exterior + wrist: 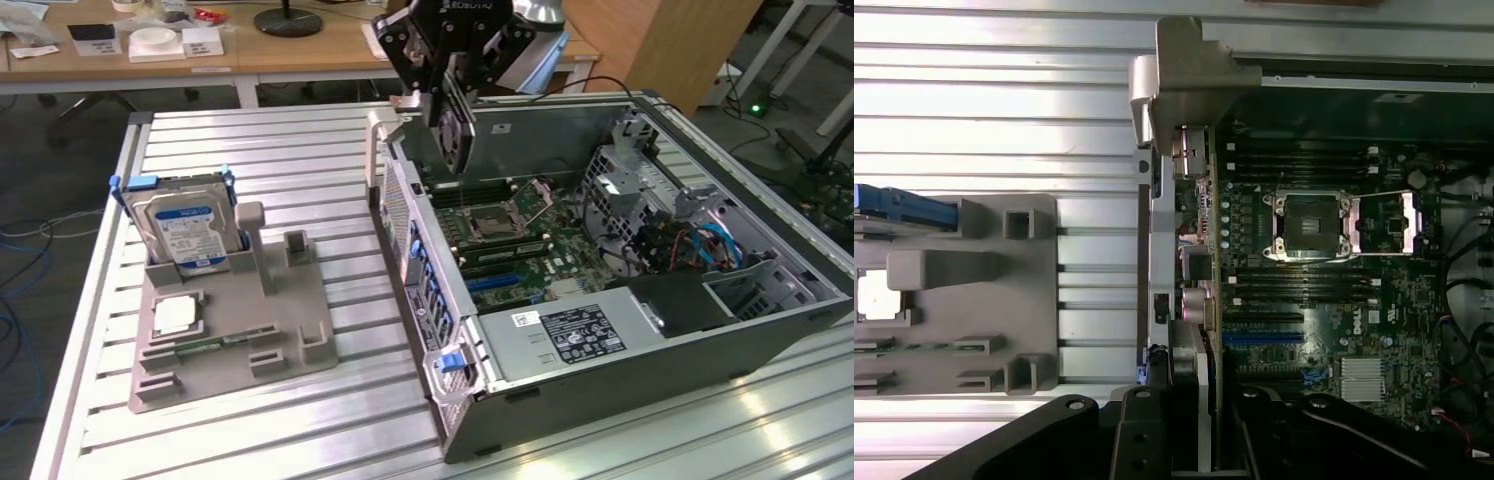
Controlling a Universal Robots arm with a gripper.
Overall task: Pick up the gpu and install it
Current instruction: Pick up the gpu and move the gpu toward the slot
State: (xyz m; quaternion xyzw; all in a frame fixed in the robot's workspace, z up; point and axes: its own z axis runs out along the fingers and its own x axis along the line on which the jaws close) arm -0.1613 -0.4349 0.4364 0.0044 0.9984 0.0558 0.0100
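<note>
Arm is cut off above the gripper in the exterior view, so I can't see the wrist or anything higher

gpu is edge-on in the wrist view and at a slant in the exterior view. It reads as a dark slab with a pale metal strip along one side, and I can make out the cooler face in the exterior view

Finger pads are mostly behind the card in the exterior view. In the wrist view the gripper's links are dark shapes cropped by the frame edge

Can't tell if the card's lower edge touches anything. It hangs upright over the open computer case, near the case's back wall on the exterior view's left, above the motherboard

Far right of the case interior is a tangle of cables and brackets, hard to separate

Gripper: jaws narrowed onto the gpu, clamping it by its upper edge, one finger on each flat face. It's off the table and carried by the gripper alone as far as I can see

In the wrist view the gpu lies along the case's rear panel, just beside the blue slot. The processor socket is further along the board, well apart from it

Grey tray sits on the table at the exterior view's left, apart from the case. The hard drive with the blue label stands upright in it, with a small square chip lying flat in front of it
</note>
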